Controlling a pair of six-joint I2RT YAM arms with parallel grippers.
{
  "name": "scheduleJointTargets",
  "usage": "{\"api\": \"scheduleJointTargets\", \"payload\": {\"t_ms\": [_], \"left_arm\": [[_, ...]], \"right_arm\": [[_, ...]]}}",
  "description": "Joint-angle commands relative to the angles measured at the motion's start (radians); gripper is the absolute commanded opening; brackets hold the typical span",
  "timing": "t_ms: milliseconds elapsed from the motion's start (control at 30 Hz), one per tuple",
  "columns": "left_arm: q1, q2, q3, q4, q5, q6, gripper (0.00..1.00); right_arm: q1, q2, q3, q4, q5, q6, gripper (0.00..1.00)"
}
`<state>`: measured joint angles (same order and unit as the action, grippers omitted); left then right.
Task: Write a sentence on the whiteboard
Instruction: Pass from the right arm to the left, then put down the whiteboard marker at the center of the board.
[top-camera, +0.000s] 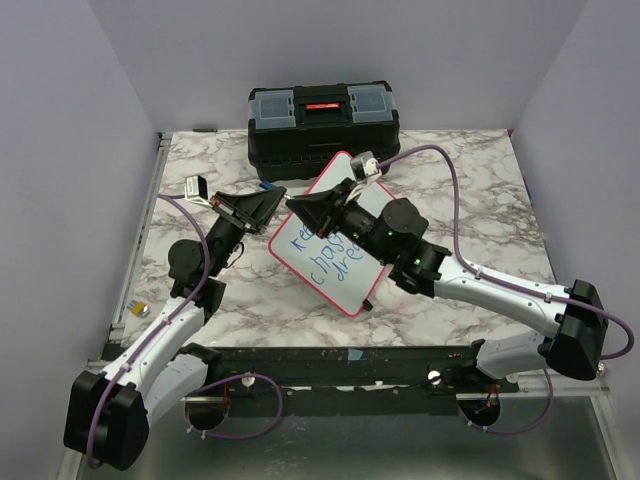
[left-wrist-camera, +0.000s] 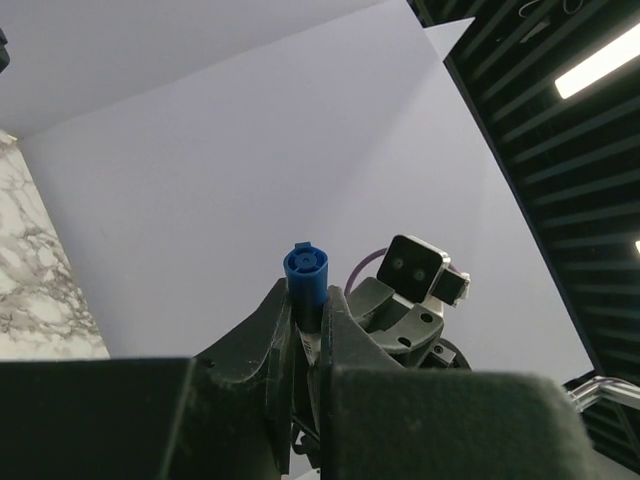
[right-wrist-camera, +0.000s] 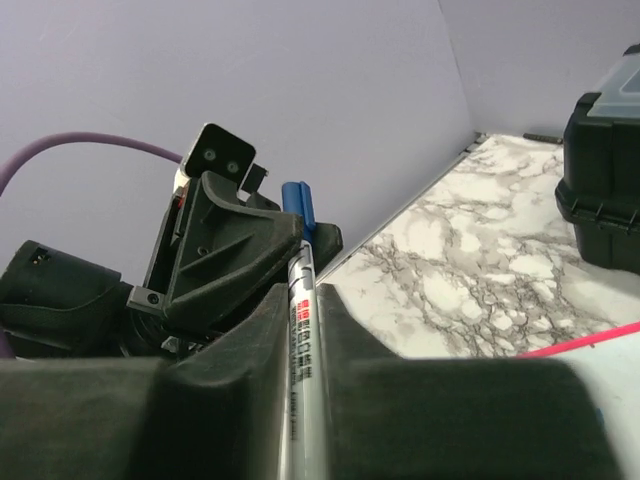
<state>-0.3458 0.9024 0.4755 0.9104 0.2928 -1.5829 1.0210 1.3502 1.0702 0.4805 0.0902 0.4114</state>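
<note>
The marble table (top-camera: 480, 190) spreads out in front of me, with the black toolbox (top-camera: 322, 130) at its far edge. Just in front of the toolbox, the whiteboard (top-camera: 345, 295) lies flat on the table near the middle, turned diagonally, with one corner pointing toward the toolbox. My right arm reaches across its right part. My two grippers meet tip to tip over the board's far left edge. My right gripper (top-camera: 298, 208) is clamped on the marker (right-wrist-camera: 303, 340), whose barrel runs up between the fingers. My left gripper (left-wrist-camera: 308, 310) is pinched tight on the blue cap (left-wrist-camera: 305, 273) at the marker's end. I cannot tell whether the cap is fully seated. The sentence (top-camera: 325, 255) runs in slanted blue lines across the board's left half, partly hidden by my right arm.
</note>
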Motion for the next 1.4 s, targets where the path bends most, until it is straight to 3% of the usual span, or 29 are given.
{"api": "scheduleJointTargets", "payload": {"t_ms": [0, 100, 167, 233, 367, 633, 833, 1033, 1367], "left_arm": [[-0.007, -0.005, 0.013, 0.053, 0.015, 0.04, 0.0], [-0.006, -0.038, -0.005, 0.008, -0.025, 0.049, 0.0], [-0.002, -0.069, -0.02, -0.031, -0.067, 0.058, 0.0], [0.01, -0.1, -0.022, -0.088, -0.087, 0.08, 0.0], [0.054, -0.175, 0.007, -0.249, -0.094, 0.151, 0.0], [0.162, -0.312, 0.242, -0.948, -0.199, 0.421, 0.0], [0.172, -0.27, 0.473, -1.418, -0.413, 0.688, 0.0], [0.174, -0.196, 0.498, -1.534, -0.38, 0.835, 0.0], [0.174, -0.079, 0.41, -1.665, -0.457, 0.873, 0.0]], "right_arm": [[0.007, 0.02, 0.033, -0.087, 0.0, -0.008, 0.31], [0.007, 0.007, 0.044, -0.144, 0.033, -0.017, 0.68], [0.007, -0.005, 0.052, -0.181, 0.056, -0.028, 0.82], [0.007, -0.02, 0.054, -0.216, 0.072, -0.039, 0.91], [0.007, -0.071, 0.04, -0.263, 0.104, -0.061, 1.0], [0.008, -0.196, -0.016, -0.377, 0.175, -0.111, 1.0], [0.007, -0.266, -0.074, -0.436, 0.251, -0.14, 1.0], [0.008, -0.294, -0.106, -0.462, 0.265, -0.148, 1.0], [0.007, -0.313, -0.144, -0.479, 0.289, -0.159, 1.0]]}}
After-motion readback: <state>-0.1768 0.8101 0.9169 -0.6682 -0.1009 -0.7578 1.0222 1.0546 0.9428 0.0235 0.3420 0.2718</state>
